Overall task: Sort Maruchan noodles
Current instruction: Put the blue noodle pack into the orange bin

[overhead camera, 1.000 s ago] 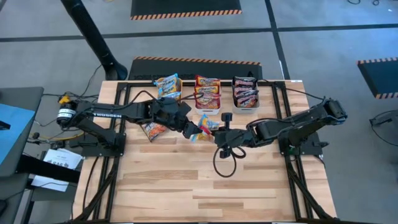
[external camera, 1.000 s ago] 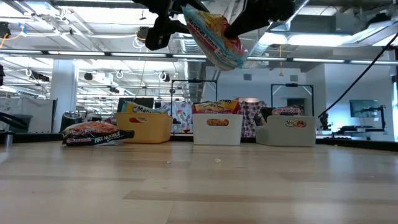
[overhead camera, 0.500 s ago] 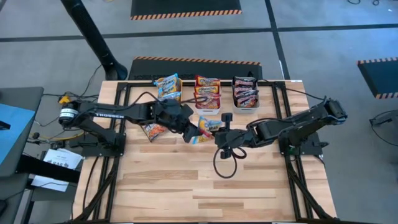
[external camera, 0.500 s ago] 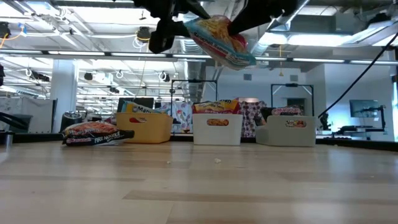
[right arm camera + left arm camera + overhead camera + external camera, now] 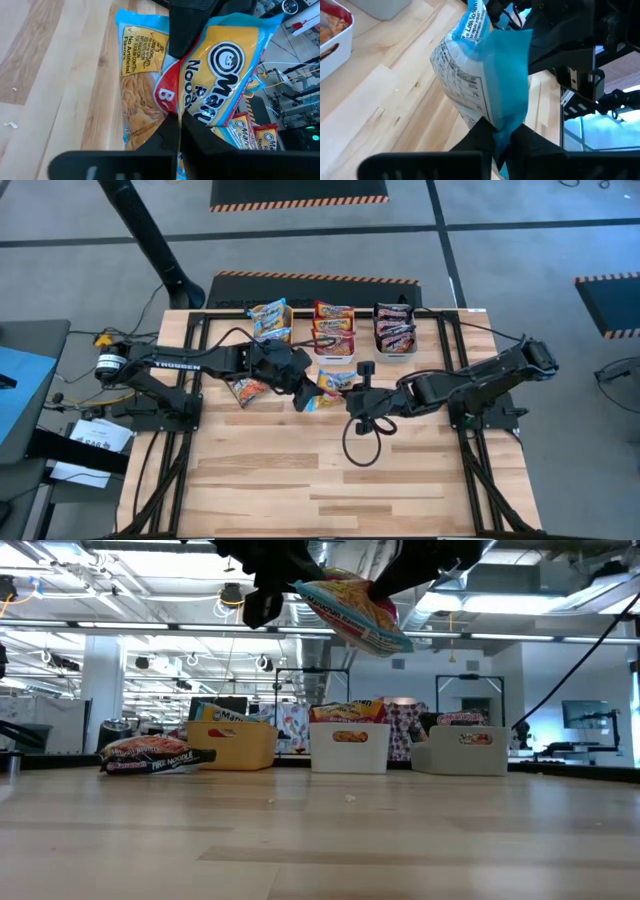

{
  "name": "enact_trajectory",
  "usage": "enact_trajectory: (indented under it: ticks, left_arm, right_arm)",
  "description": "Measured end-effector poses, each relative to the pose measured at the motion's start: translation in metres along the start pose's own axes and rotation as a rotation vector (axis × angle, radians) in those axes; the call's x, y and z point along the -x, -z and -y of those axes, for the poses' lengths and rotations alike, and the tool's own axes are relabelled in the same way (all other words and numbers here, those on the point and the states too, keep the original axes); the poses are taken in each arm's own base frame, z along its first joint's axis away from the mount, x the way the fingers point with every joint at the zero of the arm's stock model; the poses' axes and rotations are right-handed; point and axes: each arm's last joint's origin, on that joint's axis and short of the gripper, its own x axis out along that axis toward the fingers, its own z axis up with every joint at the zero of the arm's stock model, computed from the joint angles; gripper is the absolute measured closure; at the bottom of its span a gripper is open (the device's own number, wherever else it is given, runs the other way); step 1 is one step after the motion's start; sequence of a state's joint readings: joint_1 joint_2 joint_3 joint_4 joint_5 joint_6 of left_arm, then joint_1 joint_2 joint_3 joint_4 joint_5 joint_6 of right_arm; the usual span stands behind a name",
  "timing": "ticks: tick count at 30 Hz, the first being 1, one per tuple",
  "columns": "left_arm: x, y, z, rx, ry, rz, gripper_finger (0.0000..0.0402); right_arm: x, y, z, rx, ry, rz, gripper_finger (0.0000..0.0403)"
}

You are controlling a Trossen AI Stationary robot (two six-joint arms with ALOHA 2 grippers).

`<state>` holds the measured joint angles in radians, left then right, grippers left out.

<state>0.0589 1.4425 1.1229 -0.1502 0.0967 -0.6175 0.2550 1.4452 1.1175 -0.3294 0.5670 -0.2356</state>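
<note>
A wooden tabletop (image 5: 300,480) carries three bins in a row toward twelve o'clock: orange (image 5: 238,745), white (image 5: 350,747), grey (image 5: 462,751); a red noodle packet (image 5: 150,754) lies toward ten o'clock

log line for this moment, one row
phase: handover in mid-air | left gripper: shut on noodle packet | right gripper: shut on same packet | bins: partly filled | loose packet: on table

Two dark, jointed arms are showing: the left arm (image 5: 190,363) is bearing white TROSSEN lettering and a yellow-tagged base, the right arm (image 5: 480,375) is trailing a looping black cable (image 5: 362,442).
</note>
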Motion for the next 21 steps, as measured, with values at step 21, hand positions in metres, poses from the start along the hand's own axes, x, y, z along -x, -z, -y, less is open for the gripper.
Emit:
enact_trajectory:
  ticks: [21]
  left_arm:
    - [0.035,-0.002,0.004,-0.100,-0.042,-0.012,0.0401]
  right_arm:
    - [0.017,-0.004,0.005,-0.098,0.006,0.041,0.0231]
